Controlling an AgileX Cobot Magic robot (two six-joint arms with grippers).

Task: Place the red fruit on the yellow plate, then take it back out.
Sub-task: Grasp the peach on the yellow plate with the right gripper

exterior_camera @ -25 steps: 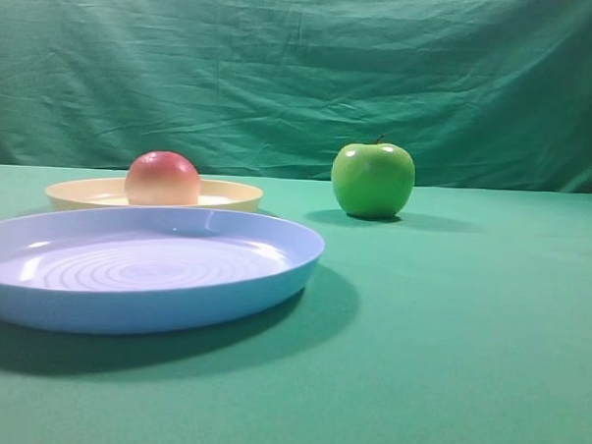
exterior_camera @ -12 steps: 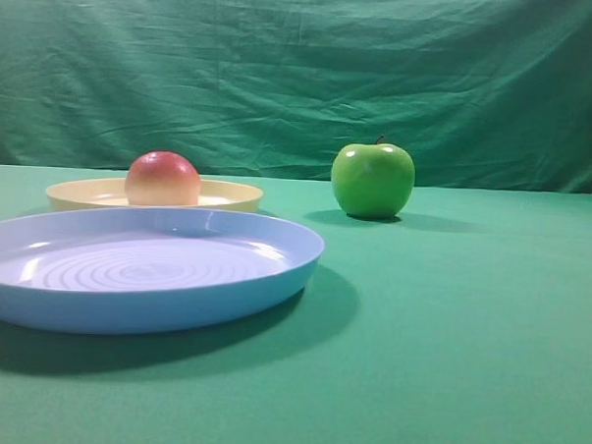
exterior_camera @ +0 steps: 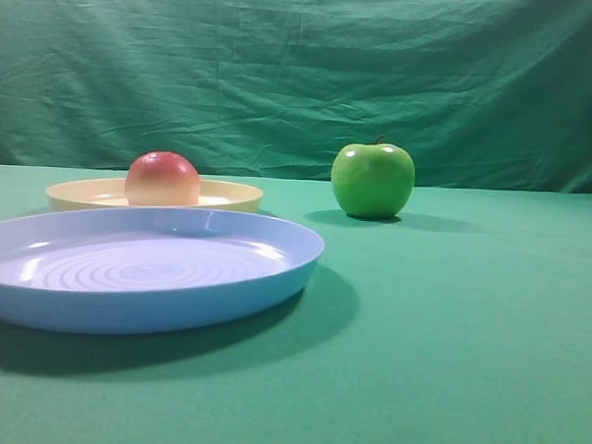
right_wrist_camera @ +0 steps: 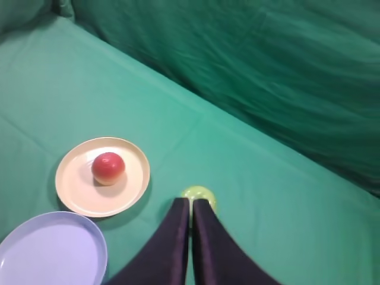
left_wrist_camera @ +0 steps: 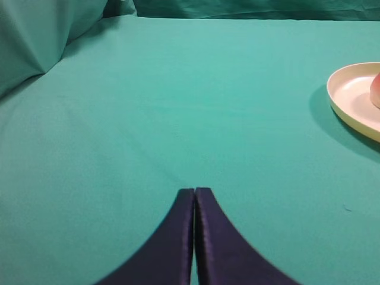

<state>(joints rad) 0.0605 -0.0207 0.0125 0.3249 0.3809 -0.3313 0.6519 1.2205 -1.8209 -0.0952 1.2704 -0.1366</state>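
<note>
In the exterior high view, nearest to us lies the light-blue plate (exterior_camera: 142,266) on the green surface (exterior_camera: 448,337). Just behind it we see the yellow plate (exterior_camera: 224,193), and the red fruit (exterior_camera: 162,179) sits on it, near the plate's middle. Further back and well to the right stands the green apple (exterior_camera: 373,179), apart from both plates. A creased green cloth (exterior_camera: 302,75) hangs behind everything.

From the right wrist we look down past the right hand (right_wrist_camera: 190,203), its two dark fingers pressed together and holding nothing, high above the surface; its tips overlap the apple in that view. The fruit rests inside the yellow plate there too.

From the left wrist we see the left hand (left_wrist_camera: 195,192) likewise pressed together and empty, over bare cloth, with the yellow plate's edge at far right.
</note>
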